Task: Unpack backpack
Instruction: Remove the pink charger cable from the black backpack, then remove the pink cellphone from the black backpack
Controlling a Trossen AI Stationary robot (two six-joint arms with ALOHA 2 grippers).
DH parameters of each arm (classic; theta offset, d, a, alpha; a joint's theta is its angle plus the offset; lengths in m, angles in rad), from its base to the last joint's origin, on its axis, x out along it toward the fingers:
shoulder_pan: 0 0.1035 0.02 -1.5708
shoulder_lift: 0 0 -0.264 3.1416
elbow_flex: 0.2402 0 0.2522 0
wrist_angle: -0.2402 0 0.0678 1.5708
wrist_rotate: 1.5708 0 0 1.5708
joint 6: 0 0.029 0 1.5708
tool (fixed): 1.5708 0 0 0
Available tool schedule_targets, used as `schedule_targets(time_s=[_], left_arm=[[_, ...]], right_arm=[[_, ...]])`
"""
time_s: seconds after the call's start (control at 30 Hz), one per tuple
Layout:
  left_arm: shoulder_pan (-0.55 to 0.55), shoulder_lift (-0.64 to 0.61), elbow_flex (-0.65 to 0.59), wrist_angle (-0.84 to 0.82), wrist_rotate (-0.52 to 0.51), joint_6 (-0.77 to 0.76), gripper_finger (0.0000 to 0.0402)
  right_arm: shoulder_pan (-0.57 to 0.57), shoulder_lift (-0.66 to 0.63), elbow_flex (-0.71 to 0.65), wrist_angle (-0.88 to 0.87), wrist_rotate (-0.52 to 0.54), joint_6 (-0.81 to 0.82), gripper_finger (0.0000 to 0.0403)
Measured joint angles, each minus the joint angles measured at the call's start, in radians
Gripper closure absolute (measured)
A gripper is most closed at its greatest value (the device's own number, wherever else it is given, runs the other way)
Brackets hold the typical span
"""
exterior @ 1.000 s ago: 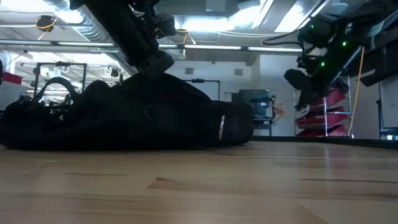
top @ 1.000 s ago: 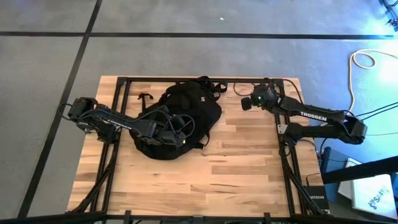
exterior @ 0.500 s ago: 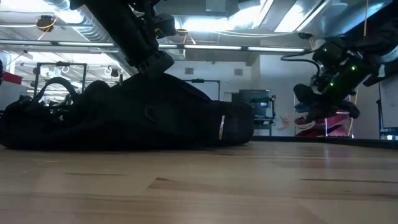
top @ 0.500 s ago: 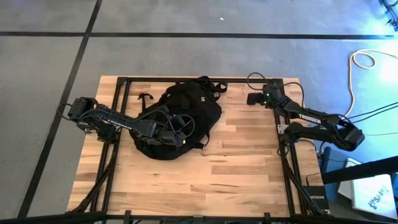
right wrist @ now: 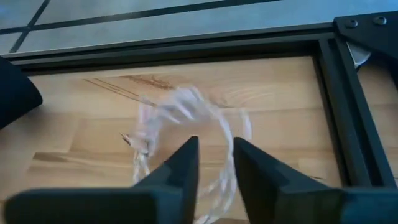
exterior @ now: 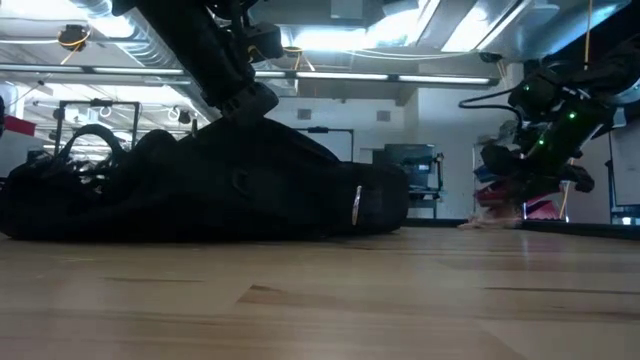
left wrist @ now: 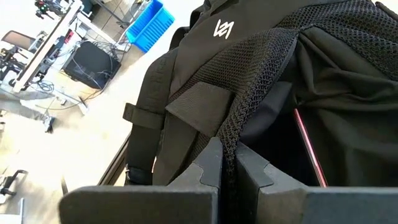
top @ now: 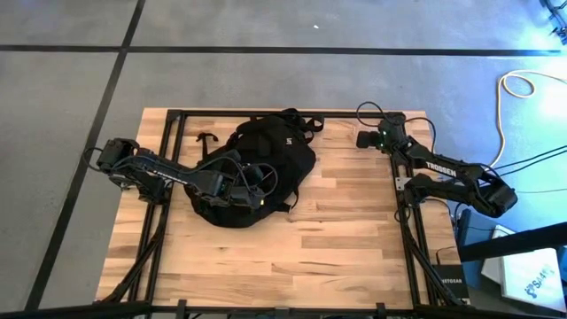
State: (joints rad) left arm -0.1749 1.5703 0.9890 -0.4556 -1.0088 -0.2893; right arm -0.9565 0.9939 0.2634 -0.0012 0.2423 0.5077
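Backpack (top: 259, 168) lies mid-surface. Left gripper (left wrist: 229, 163) clenches its mesh flap; right gripper (right wrist: 214, 155), jaws parting, drops a clear cable (right wrist: 186, 121) beside it. Next: reach in again.

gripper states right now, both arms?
Left gripper: shut on the backpack, pinching its mesh edge.
Right gripper: slightly open over a clear coiled cable at the table's far right corner, holding nothing.
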Motion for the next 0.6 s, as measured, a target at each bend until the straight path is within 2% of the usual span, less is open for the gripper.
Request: schedule_targets(time_s=[0.2, 0.3, 0.37, 0.43, 0.5, 0.6], left_arm=[[0.0, 0.0, 0.0, 0.0, 0.0, -0.011, 0.0402], [0.0, 0.0, 0.0, 0.0, 0.0, -0.011, 0.0402], [0.0, 0.0, 0.0, 0.0, 0.0, -0.011, 0.0402], [0.0, 0.0, 0.0, 0.0, 0.0, -0.011, 0.0402], [0.0, 0.0, 0.0, 0.0, 0.001, -0.013, 0.0402], [0.0, 0.0, 0.0, -0.001, 0.005, -0.019, 0.0402]], right_arm=[[0.008, -0.008, 0.0, -0.01, -0.008, -0.042, 0.0204], [0.065, -0.048, 0.0, -0.015, -0.012, -0.08, 0.0165], [0.137, -0.075, 0.0, 0.034, -0.108, -0.183, 0.015], [0.225, -0.095, 0.001, 0.14, -0.217, -0.202, 0.0144], [0.316, -0.103, 0.008, 0.239, -0.237, -0.198, 0.0143], [0.449, -0.091, 0.028, 0.363, -0.209, -0.214, 0.0147]])
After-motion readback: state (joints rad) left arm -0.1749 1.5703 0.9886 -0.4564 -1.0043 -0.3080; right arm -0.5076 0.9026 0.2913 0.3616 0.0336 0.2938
